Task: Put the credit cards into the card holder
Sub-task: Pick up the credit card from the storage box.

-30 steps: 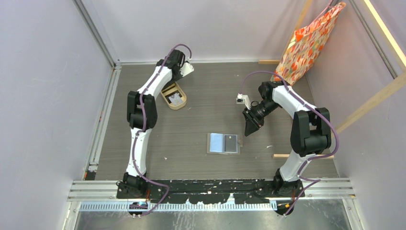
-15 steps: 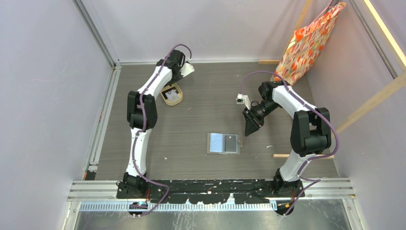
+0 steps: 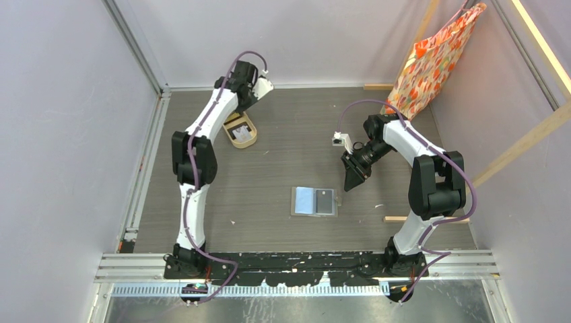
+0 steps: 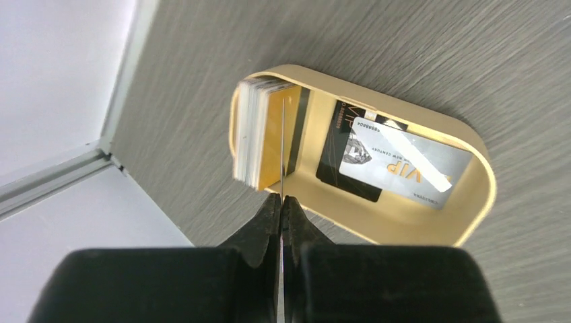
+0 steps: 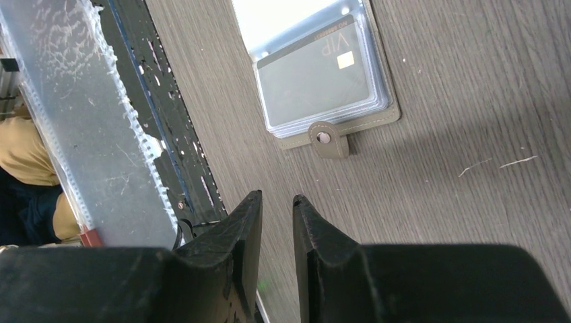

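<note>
Top external view: the card holder [image 3: 314, 201] is lying open and flat on the tabletop [image 3: 283, 161], about midway between the left and right edges and nearer the near edge than the far one. One half is showing a pale blue sleeve [image 3: 304, 200], the other a dark card [image 3: 325, 201]. The tan oval tray [image 3: 254, 138] is sitting toward the far left corner, well apart from the holder, with the left arm [image 3: 202, 128] reaching over it. A patterned orange bag [image 3: 434, 64] is hanging at the far right corner.

Left wrist view: the left tool [image 4: 281, 205] is pressing its fingers together on a thin card [image 4: 283, 145] seen edge-on, over one end of the tray. A stack of cards [image 4: 252, 134] is standing on edge at that end. A black card [image 4: 330, 161] and a grey VIP card [image 4: 404, 161] are lying flat in the tray, the grey one overlapping the black.

Right wrist view: the right tool [image 5: 277, 215] is hanging above bare tabletop near the holder's snap tab [image 5: 325, 138], its fingers standing slightly apart and gripping nothing
</note>
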You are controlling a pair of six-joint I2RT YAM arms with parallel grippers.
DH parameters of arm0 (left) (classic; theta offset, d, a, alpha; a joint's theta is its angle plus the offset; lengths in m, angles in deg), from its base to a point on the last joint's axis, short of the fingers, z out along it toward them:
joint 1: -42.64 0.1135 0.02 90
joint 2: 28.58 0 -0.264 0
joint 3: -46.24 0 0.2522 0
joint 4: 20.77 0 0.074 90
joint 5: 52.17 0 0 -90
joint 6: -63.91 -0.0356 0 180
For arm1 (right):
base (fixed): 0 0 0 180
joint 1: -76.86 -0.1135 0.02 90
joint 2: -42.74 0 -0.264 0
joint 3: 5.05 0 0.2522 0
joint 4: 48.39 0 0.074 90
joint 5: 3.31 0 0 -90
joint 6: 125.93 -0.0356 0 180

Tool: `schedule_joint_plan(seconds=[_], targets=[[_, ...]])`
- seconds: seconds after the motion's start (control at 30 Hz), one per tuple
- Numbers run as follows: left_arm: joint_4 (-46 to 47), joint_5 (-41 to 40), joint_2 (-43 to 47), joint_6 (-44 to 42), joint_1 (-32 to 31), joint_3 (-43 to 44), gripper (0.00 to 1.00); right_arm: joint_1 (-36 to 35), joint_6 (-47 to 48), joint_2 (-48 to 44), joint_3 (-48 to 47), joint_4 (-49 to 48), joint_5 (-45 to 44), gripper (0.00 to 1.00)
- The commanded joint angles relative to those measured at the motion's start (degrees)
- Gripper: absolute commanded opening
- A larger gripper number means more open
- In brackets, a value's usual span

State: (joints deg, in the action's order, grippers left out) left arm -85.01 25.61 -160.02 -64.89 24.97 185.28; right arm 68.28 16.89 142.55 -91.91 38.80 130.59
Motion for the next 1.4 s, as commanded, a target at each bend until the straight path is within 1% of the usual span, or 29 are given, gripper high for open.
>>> schedule_joint_plan(seconds=[0.0, 0.17, 0.23, 0.3, 0.33, 0.37, 0.4, 0.47, 0.53, 0.57, 0.63, 0.67, 0.73, 0.8, 0.87, 0.93, 1.07, 1.13, 1.2, 1.27, 1.37], targets=[[4.0, 4.7, 11.9, 4.6, -2.3, -1.4, 0.00, -0.4, 1.3, -1.6, -2.1, 1.4, 1.8, 0.29], [10.9, 11.1, 19.1, 11.1, -7.3, -8.0, 0.00, -2.0, 1.8, -3.9, -2.3, 2.4, 2.4, 0.29], [10.0, 11.7, 20.8, 15.5, -9.3, -7.9, 0.00, -2.5, 1.9, -5.7, -1.9, 2.2, 2.7, 0.29], [8.4, 16.4, 23.5, 21.1, -10.3, -9.7, 0.00, -2.7, 1.9, -8.0, -1.3, 1.8, 3.0, 0.29], [8.6, 18.7, 25.7, 24.3, -10.6, -12.5, 0.00, -2.7, 1.9, -9.5, -1.1, 1.5, 3.3, 0.29], [10.1, 21.6, 28.3, 27.4, -10.8, -16.4, 0.00, -2.7, 1.8, -11.0, -0.7, 1.0, 3.5, 0.28], [12.3, 25.2, 32.8, 31.6, -11.0, -23.0, 0.00, -2.7, 1.3, -13.2, -0.3, 0.3, 3.6, 0.29], [19.9, 29.5, 39.1, 37.4, -11.2, -33.0, 0.00, -2.7, 0.0, -16.2, 0.4, -1.3, 3.7, 0.29], [28.6, 36.1, 47.6, 46.6, -11.3, -47.3, 0.00, -1.9, -1.6, -20.5, 1.2, -3.0, 4.4, 0.29], [32.5, 38.5, 51.0, 50.5, -11.4, -52.4, 0.00, -1.4, -2.4, -22.1, 1.9, -3.9, 4.9, 0.30], [40.8, 43.2, 56.4, 58.2, -11.5, -62.1, 0.00, 0.1, -4.3, -25.1, 3.7, -5.3, 8.5, 0.38], [43.2, 45.1, 58.7, 62.4, -11.7, -66.5, 0.00, 0.7, -4.4, -26.3, 4.2, -5.5, 10.6, 0.43], [53.3, 48.6, 61.9, 70.4, -12.5, -74.8, 0.01, 1.6, -4.5, -28.3, 6.4, -6.0, 14.7, 0.56], [60.5, 49.7, 63.8, 77.2, -13.9, -81.8, 0.00, 1.7, -5.1, -29.6, 8.6, -6.9, 18.7, 0.68], [62.1, 49.3, 64.9, 79.3, -15.3, -85.4, 0.00, 1.7, -7.2, -30.0, 10.2, -8.9, 20.9, 0.77], [63.7, 48.1, 65.3, 80.5, -17.4, -87.7, 0.00, 1.6, -9.7, -28.7, 10.8, -10.0, 21.8, 0.81], [72.3, 48.7, 63.9, 83.7, -20.6, -90.7, 0.00, 1.4, -12.4, -24.6, 10.5, -10.3, 23.5, 0.81], [77.2, 48.6, 62.4, 84.6, -23.4, -91.8, 0.01, 1.1, -13.1, -22.4, 10.8, -10.6, 25.4, 0.81], [80.1, 48.7, 60.1, 84.3, -25.8, -91.8, 0.01, 0.7, -16.3, -21.4, 11.8, -13.5, 26.6, 0.81], [83.3, 48.5, 57.7, 83.8, -27.7, -91.9, 0.00, 0.1, -22.4, -20.9, 13.3, -18.1, 27.3, 0.80], [90.2, 48.3, 54.7, 85.3, -28.6, -92.3, 0.01, -0.7, -26.2, -20.4, 14.9, -22.2, 28.4, 0.78]])
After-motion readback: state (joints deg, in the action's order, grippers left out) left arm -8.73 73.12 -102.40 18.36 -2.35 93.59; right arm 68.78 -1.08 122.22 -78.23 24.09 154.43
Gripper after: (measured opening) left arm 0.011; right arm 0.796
